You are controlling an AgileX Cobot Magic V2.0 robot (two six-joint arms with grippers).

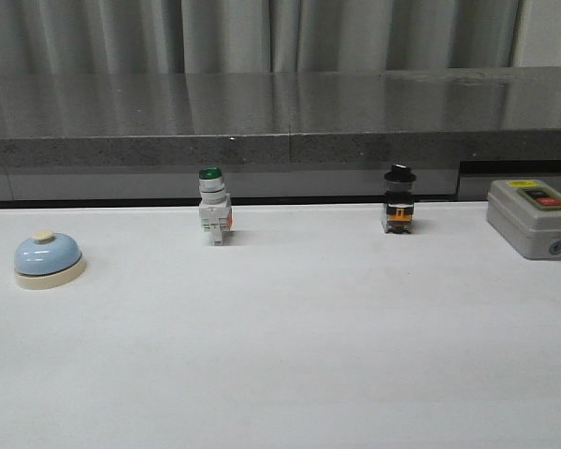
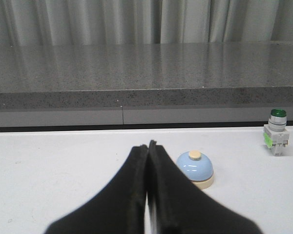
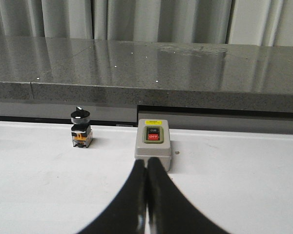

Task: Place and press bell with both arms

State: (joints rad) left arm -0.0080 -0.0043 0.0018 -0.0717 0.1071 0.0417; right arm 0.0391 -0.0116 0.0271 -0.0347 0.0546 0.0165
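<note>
**Bell at the table's left edge, both grippers pressed together**

Front view: the bell (image 1: 49, 259) sits upright on the white table (image 1: 290, 365) at the far left. Well to its right, along the far edge, stand a green-capped switch (image 1: 213, 207), a black knob switch (image 1: 399, 200) and a grey box (image 1: 532, 218). No arm shows.

Left wrist view: the left gripper (image 2: 148, 147) has its fingers pressed together, empty, the bell (image 2: 196, 168) just beside its tip.

Right wrist view: the right gripper (image 3: 146, 165) is likewise closed on nothing, near the grey box (image 3: 153, 151).
</note>
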